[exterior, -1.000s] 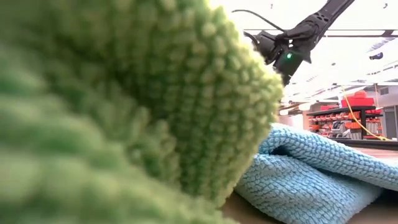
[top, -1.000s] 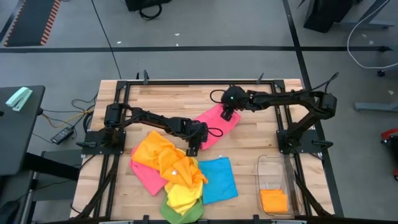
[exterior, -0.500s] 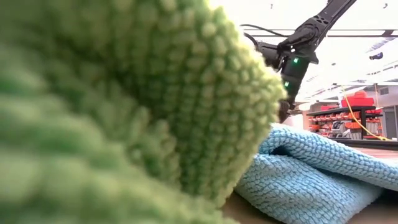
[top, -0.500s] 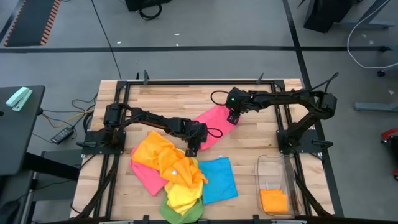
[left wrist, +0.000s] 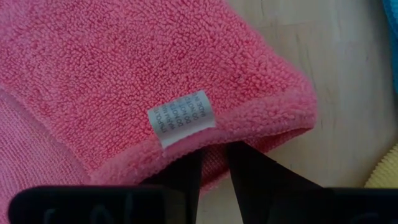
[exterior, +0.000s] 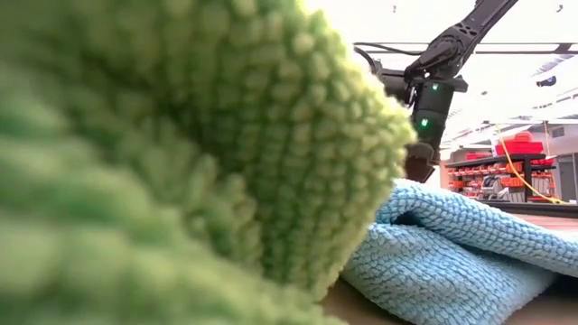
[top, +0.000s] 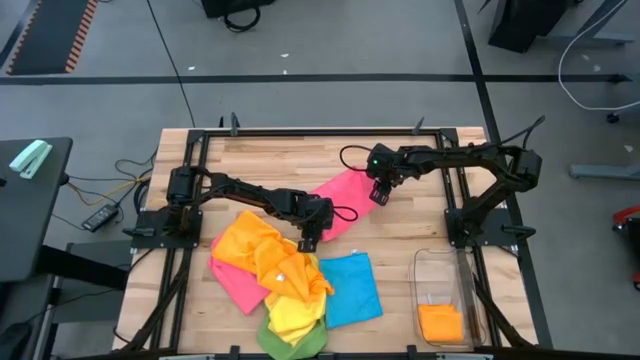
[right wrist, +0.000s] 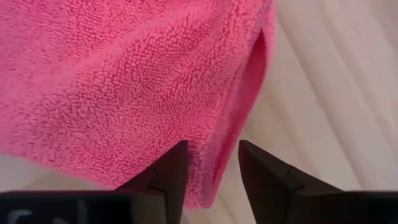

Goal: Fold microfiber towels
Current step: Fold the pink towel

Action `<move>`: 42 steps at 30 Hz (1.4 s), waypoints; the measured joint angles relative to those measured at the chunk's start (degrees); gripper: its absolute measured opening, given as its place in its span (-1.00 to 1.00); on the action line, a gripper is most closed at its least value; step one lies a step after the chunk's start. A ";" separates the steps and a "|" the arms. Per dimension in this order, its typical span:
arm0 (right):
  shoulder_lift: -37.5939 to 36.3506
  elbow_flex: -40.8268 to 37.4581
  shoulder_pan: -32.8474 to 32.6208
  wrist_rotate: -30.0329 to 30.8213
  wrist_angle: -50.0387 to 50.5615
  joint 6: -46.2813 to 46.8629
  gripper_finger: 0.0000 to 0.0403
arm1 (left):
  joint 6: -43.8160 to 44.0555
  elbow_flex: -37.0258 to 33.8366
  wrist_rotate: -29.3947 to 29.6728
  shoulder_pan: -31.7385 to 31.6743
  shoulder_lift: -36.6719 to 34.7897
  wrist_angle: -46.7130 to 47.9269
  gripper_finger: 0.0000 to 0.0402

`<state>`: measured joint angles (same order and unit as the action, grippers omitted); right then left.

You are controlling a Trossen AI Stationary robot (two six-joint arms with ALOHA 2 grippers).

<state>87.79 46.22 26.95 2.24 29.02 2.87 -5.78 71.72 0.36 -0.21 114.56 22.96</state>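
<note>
Pink microfiber towel (top: pixel 345 200): soft, light, floppy. Left gripper (left wrist: pixel 214 163) pinching label corner at 7 o'clock; right gripper (right wrist: pixel 211 165) fingers spread astride 1 o'clock edge. Best grabbed by corners.

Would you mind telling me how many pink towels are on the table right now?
2. One pink towel lies mid-table, between the two grippers. The other pink towel lies partly under the orange towel in the pile. More may be hidden underneath.

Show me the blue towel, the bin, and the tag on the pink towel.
Blue towel (top: pixel 351 288), high view, its middle.
Bin (top: pixel 428 262), high view, bare floor near its far end.
Tag (left wrist: pixel 181 118), left wrist view, its centre, on pink towel (left wrist: pixel 124 68).
</note>
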 joint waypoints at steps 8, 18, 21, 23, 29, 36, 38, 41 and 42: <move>0.02 0.00 0.34 -0.81 0.58 2.77 -0.82 | 0.02 0.00 0.00 0.02 -0.02 0.16 -0.62; 0.02 0.00 0.45 5.26 1.19 4.34 -0.91 | 0.95 0.00 0.04 0.23 -0.02 -0.75 -0.58; 0.02 -0.02 0.33 4.93 1.26 3.38 -0.86 | 1.60 -0.02 0.10 0.70 0.00 -1.99 -0.60; 0.02 -0.02 0.25 4.88 1.24 3.10 -0.82 | 1.68 -0.02 0.20 1.14 0.00 -2.12 -0.61; 0.04 1.72 0.29 4.78 3.21 0.57 -0.60 | 1.68 -0.04 0.09 2.34 0.00 -2.44 -0.63; 0.04 7.78 0.29 4.77 4.36 -0.95 -0.40 | 2.02 -0.04 -0.07 3.97 0.07 -5.20 -0.57; 0.03 7.75 0.23 3.11 0.65 -2.71 -0.37 | 1.01 -0.04 -0.02 4.40 0.07 -5.16 -0.56; 0.03 6.49 0.12 -2.61 -5.24 -2.83 -0.35 | 0.61 -0.04 -0.07 4.81 -0.30 -3.61 -0.55; 0.02 5.59 -0.19 -4.46 -7.08 -2.43 -0.35 | 0.60 -0.04 -0.04 4.96 -0.48 -2.71 -0.55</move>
<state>87.81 51.81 26.76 -2.22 21.94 0.44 -5.18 71.68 0.32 4.75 114.08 20.25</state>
